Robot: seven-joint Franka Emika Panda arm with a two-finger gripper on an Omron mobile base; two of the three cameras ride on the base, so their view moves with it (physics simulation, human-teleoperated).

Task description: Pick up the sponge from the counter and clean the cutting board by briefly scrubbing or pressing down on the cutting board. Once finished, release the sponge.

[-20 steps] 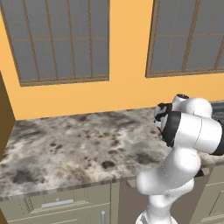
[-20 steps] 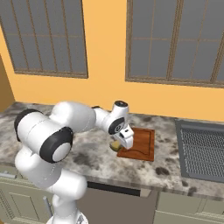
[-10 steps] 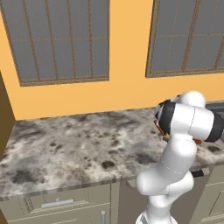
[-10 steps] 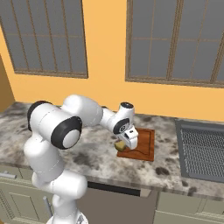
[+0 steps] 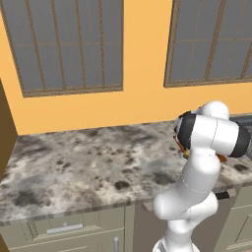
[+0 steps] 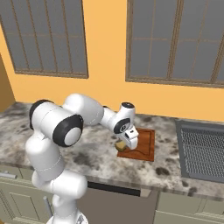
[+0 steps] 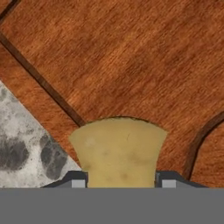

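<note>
Change: you're bringing the sponge [image 7: 118, 151] down from counter [image 6: 100, 153] onto cutting board [image 6: 142, 144], 6 o'clock corner.
Gripper [image 6: 127, 142]: pinching the sponge; scrubbing is starting.

The thin reddish-brown wooden cutting board [image 6: 142, 145] lies on the mottled granite surface [image 6: 94, 151], left of the dark grated panel [image 6: 201, 148]; the small mustard-yellow sponge [image 6: 120, 145] sits at the board's near-left corner.

Arm [image 6: 57, 131]: glossy white rounded links, dark grey-black bands at the joints. Claw [image 6: 125, 142]: white body with a black cap; small dark grey fingertips [image 7: 78, 180].
</note>
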